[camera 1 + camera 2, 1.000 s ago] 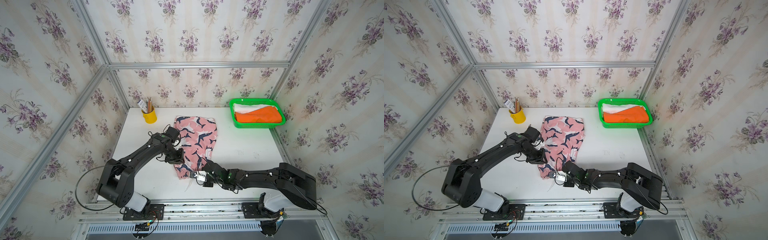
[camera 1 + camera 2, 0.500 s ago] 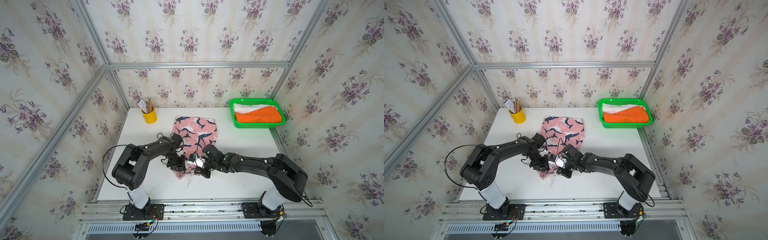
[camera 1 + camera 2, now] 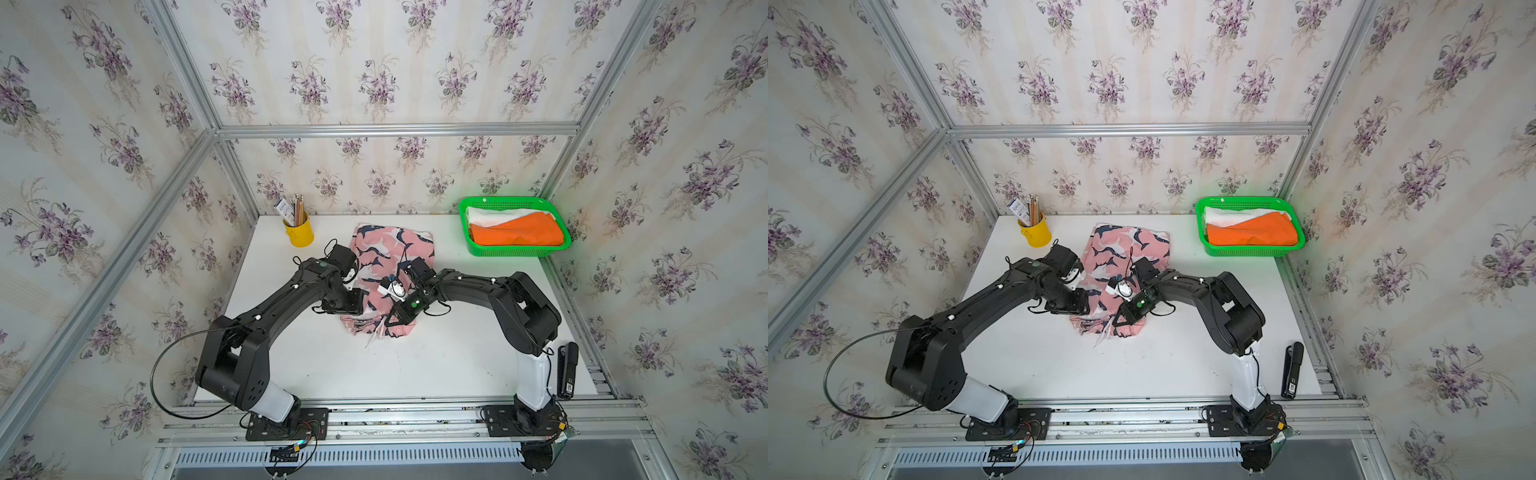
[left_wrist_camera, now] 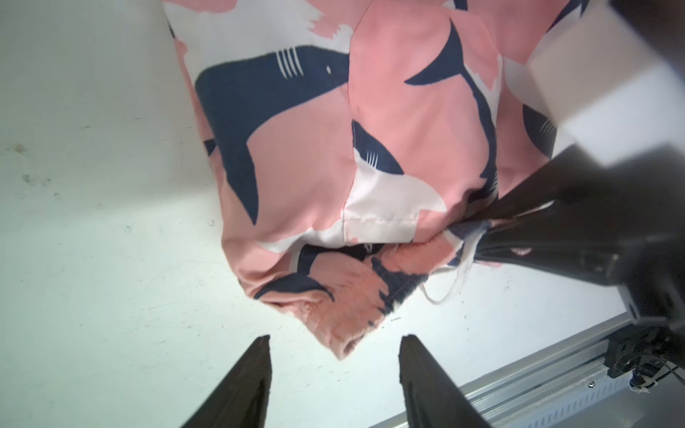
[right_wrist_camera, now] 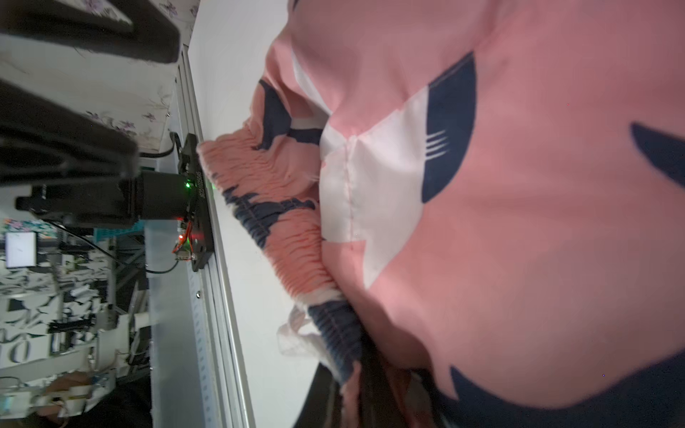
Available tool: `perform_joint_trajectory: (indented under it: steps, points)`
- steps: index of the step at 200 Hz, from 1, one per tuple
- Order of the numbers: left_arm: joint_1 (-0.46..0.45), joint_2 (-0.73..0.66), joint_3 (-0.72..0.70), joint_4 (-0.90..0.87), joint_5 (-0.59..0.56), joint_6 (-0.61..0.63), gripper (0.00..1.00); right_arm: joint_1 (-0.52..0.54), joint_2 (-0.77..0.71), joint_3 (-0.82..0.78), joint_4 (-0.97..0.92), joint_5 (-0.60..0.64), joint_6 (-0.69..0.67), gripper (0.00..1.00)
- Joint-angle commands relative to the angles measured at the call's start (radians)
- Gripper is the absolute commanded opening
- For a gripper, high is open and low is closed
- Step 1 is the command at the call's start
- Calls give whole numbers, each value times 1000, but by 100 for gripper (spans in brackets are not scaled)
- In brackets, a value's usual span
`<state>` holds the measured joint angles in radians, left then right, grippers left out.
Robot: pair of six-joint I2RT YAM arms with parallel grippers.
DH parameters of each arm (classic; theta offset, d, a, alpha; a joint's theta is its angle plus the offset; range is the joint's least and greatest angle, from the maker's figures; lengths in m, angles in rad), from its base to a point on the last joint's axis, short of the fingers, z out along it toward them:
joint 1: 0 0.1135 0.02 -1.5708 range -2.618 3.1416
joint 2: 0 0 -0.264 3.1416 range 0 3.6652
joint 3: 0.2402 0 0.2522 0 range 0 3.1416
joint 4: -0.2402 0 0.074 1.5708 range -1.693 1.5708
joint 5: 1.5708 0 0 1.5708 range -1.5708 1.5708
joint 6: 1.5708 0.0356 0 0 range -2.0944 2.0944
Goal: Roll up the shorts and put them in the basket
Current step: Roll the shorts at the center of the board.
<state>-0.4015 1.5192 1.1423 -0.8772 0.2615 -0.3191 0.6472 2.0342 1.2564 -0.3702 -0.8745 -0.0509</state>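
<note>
While the right tool (image 4: 478,229) is pinched shut on the gathered waistband of the pink shorts (image 3: 390,257), the left tool (image 4: 333,339) stands with its jaws apart and empty. The waistband's corner lies just ahead of the gap, not between its fingers (image 4: 244,389). The pink shorts lie on the bench (image 3: 415,374) beside the green basket (image 3: 515,251), on its side toward the left arm. Their long axis runs from a hem about level with the basket to the bunched waistband end, the end farthest from it. That end sits between the two arms, about equally near to each. The roll, I judge, must travel along that axis toward the basket's level, once the left tool takes the corner. The orange shorts (image 3: 515,235) and white shorts (image 3: 490,216) lie in the basket.
</note>
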Motion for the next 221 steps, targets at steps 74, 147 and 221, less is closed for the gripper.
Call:
perform_joint_trajectory:
  steps: [74, 147, 221]
  points:
    - [-99, 95, 39, -14, -34, 91, 66, -77, 80, 37, -1, -6, 251, 5]
    - [-129, 240, 64, 35, -136, 169, 42, -84, 90, 17, -34, 10, 214, 5]
    - [-206, 47, -28, 1, -28, 101, 32, -73, -140, -179, -56, -53, 195, 8]
